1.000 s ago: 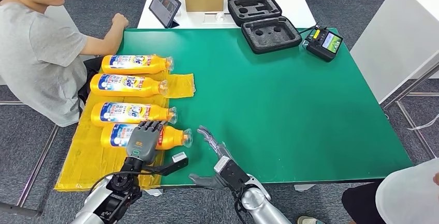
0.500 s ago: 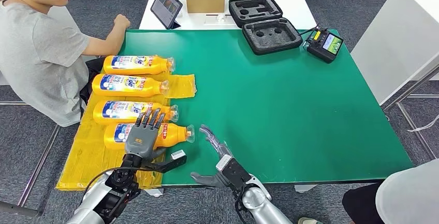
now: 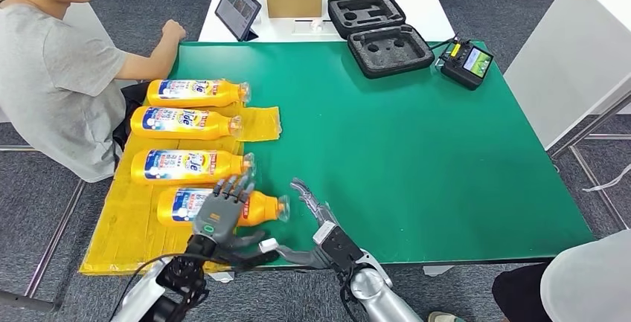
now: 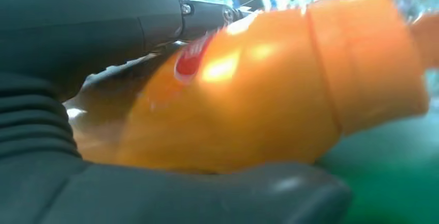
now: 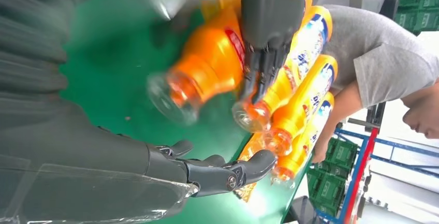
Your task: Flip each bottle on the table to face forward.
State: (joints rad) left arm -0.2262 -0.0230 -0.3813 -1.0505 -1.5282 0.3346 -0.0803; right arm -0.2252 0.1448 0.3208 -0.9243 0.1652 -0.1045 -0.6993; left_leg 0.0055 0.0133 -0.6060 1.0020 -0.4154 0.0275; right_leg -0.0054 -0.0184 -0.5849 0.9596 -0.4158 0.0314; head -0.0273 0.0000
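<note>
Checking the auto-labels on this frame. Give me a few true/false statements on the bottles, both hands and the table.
1. Four orange bottles lie on their sides. True.
2. The left hand grips the nearest bottle. True.
3. The right hand holds a bottle. False: it holds nothing, fingers apart, beside that bottle's cap.
4. The bottles' caps point toward the seated person. False: they point away, toward the middle of the green table.
5. The foam case is closed. False: it lies open.
</note>
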